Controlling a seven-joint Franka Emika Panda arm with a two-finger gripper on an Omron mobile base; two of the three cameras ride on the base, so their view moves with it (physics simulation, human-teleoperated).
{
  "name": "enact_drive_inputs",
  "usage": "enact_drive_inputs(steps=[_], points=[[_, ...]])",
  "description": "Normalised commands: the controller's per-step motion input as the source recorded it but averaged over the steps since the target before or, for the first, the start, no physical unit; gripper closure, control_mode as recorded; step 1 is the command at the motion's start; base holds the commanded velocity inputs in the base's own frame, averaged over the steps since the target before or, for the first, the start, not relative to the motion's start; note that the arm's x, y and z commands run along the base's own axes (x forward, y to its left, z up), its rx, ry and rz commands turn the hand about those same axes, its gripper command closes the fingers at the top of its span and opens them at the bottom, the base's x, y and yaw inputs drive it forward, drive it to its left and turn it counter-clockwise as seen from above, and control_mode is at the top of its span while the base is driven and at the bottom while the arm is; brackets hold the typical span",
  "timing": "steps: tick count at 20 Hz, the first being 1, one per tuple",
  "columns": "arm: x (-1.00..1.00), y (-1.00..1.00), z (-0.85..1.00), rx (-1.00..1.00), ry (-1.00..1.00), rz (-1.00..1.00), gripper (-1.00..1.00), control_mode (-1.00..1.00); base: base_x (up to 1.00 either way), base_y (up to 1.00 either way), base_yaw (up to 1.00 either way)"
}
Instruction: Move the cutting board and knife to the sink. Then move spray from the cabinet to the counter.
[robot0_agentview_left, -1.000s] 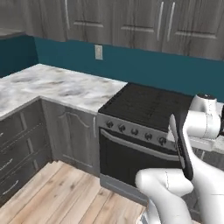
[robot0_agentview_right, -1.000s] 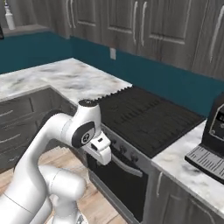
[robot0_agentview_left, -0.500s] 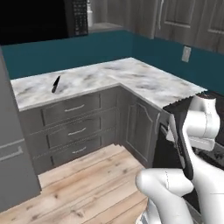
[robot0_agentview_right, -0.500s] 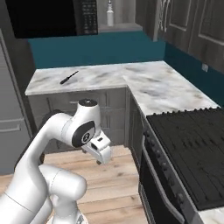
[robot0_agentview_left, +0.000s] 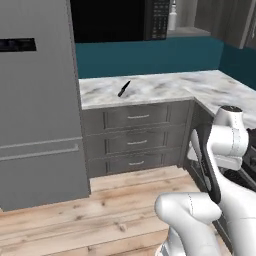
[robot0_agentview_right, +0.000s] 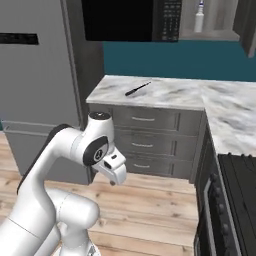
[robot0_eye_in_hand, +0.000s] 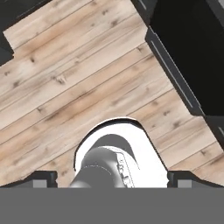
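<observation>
A tall grey fridge (robot0_agentview_left: 37, 100) is seen at far left in the left base view, floor to top. Next to it, a black microwave (robot0_agentview_left: 117, 20) is mounted above a teal wall (robot0_agentview_left: 145, 56). Under that, the counter (robot0_agentview_left: 150, 89) is laid out in white-grey marble over grey drawers (robot0_agentview_left: 136, 137) with metal handles. The knife (robot0_agentview_left: 123, 88) is lying flat on the counter, near its left end, tilted diagonally, apart from anything else. Further right and higher up, the spray (robot0_agentview_left: 173, 16) is stood upright on the shelf of the cabinet (robot0_agentview_left: 192, 31), just beside the microwave's right edge. The counter is turned at a corner toward the right edge. At lower right, the white arm is folded low over the wooden floor (robot0_agentview_left: 90, 210).

In the right base view the same things are found: fridge (robot0_agentview_right: 35, 75), microwave (robot0_agentview_right: 130, 20), knife (robot0_agentview_right: 137, 89) on the counter (robot0_agentview_right: 200, 95), spray (robot0_agentview_right: 199, 16) on the cabinet (robot0_agentview_right: 212, 35) shelf, a black stove (robot0_agentview_right: 240, 200) at far right.

In the hand view the gripper (robot0_eye_in_hand: 112, 180) is pointed down at the floor (robot0_eye_in_hand: 65, 87); two dark fingertips (robot0_eye_in_hand: 41, 179) are set wide apart, jaws released, nothing between them.
</observation>
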Motion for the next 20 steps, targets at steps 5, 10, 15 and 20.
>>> enact_drive_inputs(steps=[5,10,15,20], points=[[0.0,0.0,0.0,0.0,0.0,0.0,-1.0,1.0,0.33,-0.23,0.05],[0.0,0.0,0.0,0.0,0.0,0.0,-1.0,1.0,0.55,-0.22,0.0],[0.0,0.0,0.0,0.0,0.0,0.0,-1.0,1.0,0.7,-0.1,-0.02],[0.0,0.0,0.0,0.0,0.0,0.0,-1.0,1.0,0.75,-0.17,0.06]])
